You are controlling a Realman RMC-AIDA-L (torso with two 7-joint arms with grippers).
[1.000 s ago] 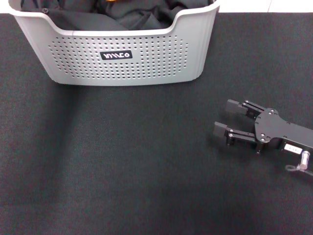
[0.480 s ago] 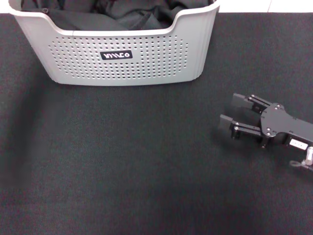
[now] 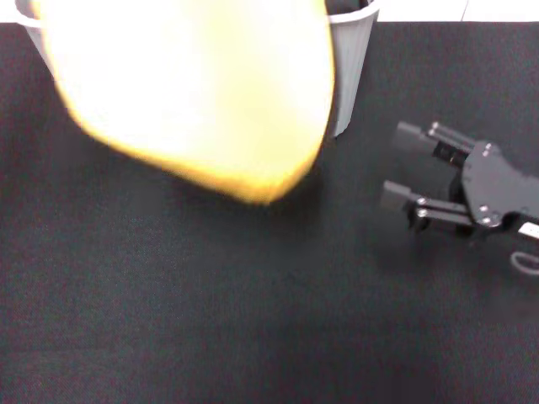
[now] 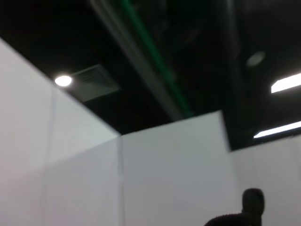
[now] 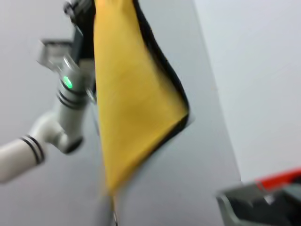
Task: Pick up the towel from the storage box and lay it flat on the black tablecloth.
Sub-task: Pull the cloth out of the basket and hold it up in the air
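The black tablecloth [image 3: 210, 320] covers the desk across almost the whole head view. Over it, from about 9 to 12 o'clock, hangs the towel [image 3: 198, 88], orange-yellow side toward the camera and blurred, so big in the view that it hides nearly all of the storage box [image 3: 352, 59]; only a grey strip of the box's wall shows at about 1 o'clock, just beside the towel's edge. The towel's lower corner points down toward the cloth at about the view's centre.

In the right wrist view the towel [image 5: 129, 101] hangs lengthwise with its black stitched edging along one side, and its top end meets the left claw [image 5: 87, 21], which sits at the end of a white arm with black rings and a green light. The claw's fingers are pressed against the cloth's upper end, gripping it; how wide they stand cannot be made out beyond that. The left wrist view shows only white partition walls, a dark ceiling with lights and a dark shape at the bottom right.

The right claw [image 3: 402, 164] lies low over the tablecloth at about 3 o'clock, its two black fingers spread wide apart and pointing toward 9 o'clock, holding nothing. It is well apart from the towel, with bare tablecloth between them.
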